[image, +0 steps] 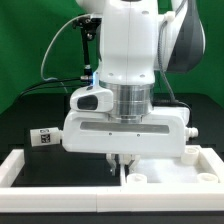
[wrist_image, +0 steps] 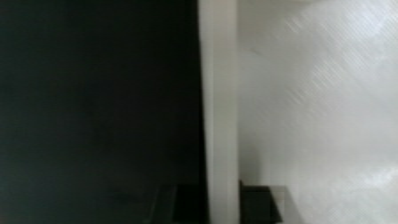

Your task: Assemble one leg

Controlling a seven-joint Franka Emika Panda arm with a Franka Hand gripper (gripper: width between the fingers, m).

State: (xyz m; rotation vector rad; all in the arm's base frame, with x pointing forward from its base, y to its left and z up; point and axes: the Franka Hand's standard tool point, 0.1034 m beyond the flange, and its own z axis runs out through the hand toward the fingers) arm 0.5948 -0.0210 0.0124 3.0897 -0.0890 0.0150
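The gripper [image: 118, 164] is down low at the left edge of the big white tray piece [image: 168, 166] in the exterior view. Its jaws are pulled in to a narrow gap. In the wrist view the two dark fingertips [wrist_image: 185, 196] sit on either side of the tray's raised rim [wrist_image: 217, 100] and look flush against it. So it reads as pinched on that rim and nothing else, though the squeeze itself can't really be seen.

Moving outward, the tray lies flat on the black table [image: 30, 110], toward the exterior view's right. At least two round sockets [image: 140, 179] face up near its front edge. A white border wall [image: 22, 165] runs along the exterior view's left and bottom, right beside the tray.

The leg [image: 40, 138] is off on its own at the exterior view's left. It's lying on the table with its marker tag showing, well apart from the gripper, and nothing is touching it.

So this looks like the prep step: the arm is handling the tray, and the leg hasn't been picked up yet. The next move probably needs the jaws to let go of the rim, lift clear and travel over to the leg. Since that little peg is lying on its side, the arm will need a clean grab across its body. Then it has to stand the leg upright over one of the sockets and twist it in.
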